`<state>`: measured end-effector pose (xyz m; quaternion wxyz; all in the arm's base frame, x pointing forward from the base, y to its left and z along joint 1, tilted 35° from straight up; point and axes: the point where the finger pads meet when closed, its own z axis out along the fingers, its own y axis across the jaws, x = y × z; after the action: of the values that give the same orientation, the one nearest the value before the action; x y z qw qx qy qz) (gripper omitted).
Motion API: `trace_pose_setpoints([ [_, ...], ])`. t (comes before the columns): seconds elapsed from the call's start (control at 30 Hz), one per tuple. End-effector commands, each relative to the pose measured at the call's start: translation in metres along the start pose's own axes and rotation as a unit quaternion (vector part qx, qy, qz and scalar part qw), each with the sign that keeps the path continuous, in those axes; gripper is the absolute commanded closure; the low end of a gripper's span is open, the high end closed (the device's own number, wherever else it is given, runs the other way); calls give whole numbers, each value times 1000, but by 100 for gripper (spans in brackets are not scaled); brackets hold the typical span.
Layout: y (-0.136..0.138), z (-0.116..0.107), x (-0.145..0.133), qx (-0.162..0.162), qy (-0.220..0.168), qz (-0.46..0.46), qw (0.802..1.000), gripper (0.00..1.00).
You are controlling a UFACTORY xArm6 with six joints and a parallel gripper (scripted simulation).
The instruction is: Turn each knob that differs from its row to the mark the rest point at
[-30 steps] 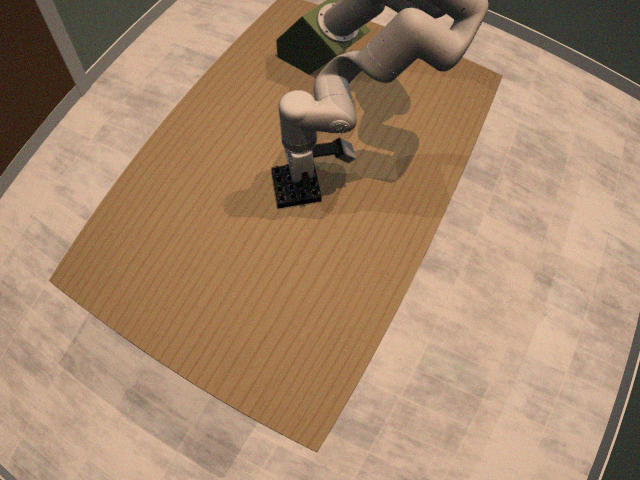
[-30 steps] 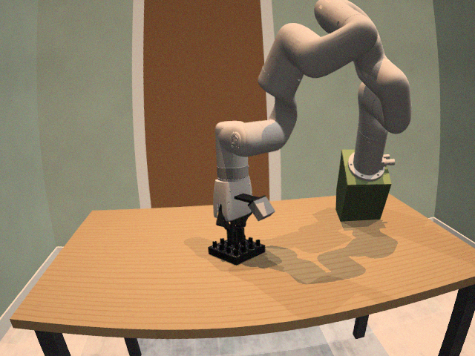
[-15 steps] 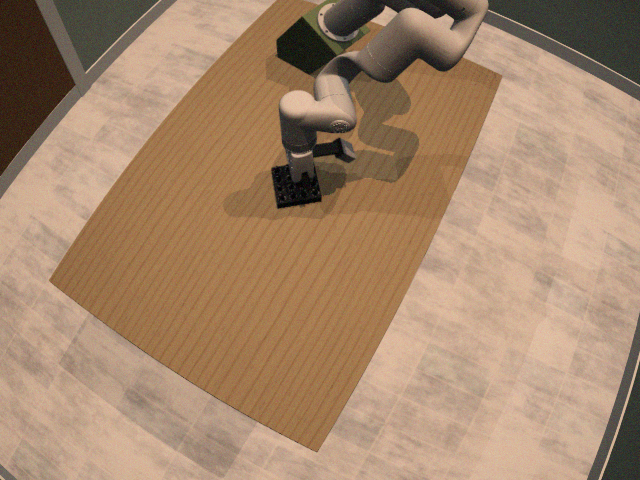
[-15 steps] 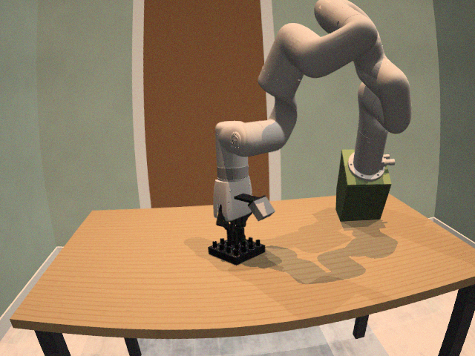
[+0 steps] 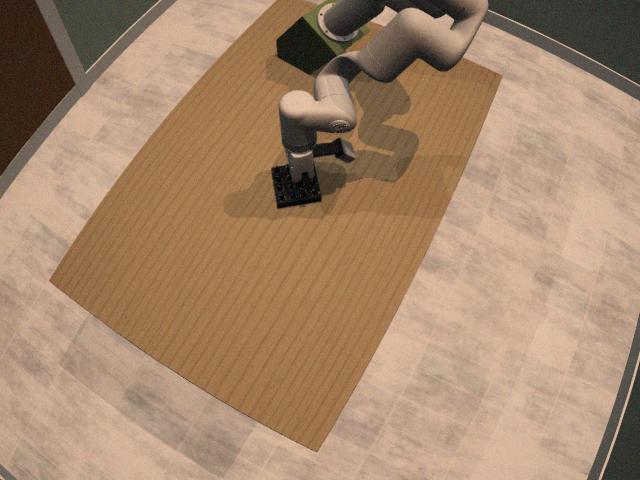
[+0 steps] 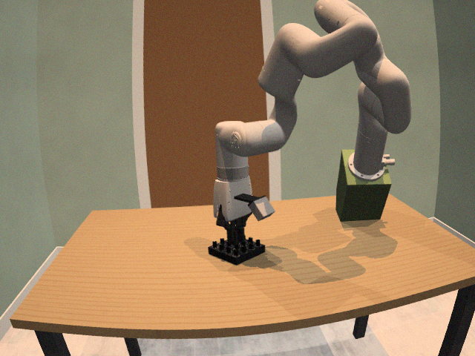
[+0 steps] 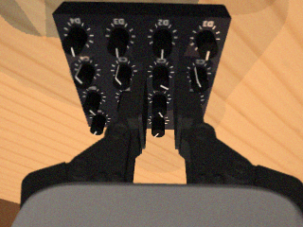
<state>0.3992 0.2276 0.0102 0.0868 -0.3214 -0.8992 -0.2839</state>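
The black knob box [image 5: 299,204] [image 6: 223,256] [image 7: 142,9] stands on the table. In the wrist view its names are upside down and row D is at the top. The lines of D4 [image 7: 77,38], D3 [image 7: 117,40], D2 [image 7: 163,40] and D1 [image 7: 206,42] run down the picture. C4 [image 7: 85,74] and C3 [image 7: 124,75] point up-left, C2 [image 7: 161,77] down-right, C1 [image 7: 199,78] nearly up. My gripper [image 5: 305,179] [image 6: 236,239] [image 7: 160,88] is open a little, its fingers either side of column 2, holding nothing. The fingers hide B3, A3, B1 and A1.
The wooden table [image 5: 232,289] [image 6: 153,299] carries the box and the green base block [image 5: 305,49] [image 6: 360,201] of the arm. Neighbouring knobs of columns 3 and 1 stand close outside the fingers. The wrist camera [image 5: 345,150] [image 6: 261,208] sticks out beside the gripper.
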Motion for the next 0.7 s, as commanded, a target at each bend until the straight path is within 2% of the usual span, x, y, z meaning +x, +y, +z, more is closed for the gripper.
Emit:
trace_pose_setpoints([
  [0.0, 1, -1, -1, -1, -1, 0, 1000, 81],
  [0.67, 1, 8, -1, -1, -1, 0, 1000, 81],
])
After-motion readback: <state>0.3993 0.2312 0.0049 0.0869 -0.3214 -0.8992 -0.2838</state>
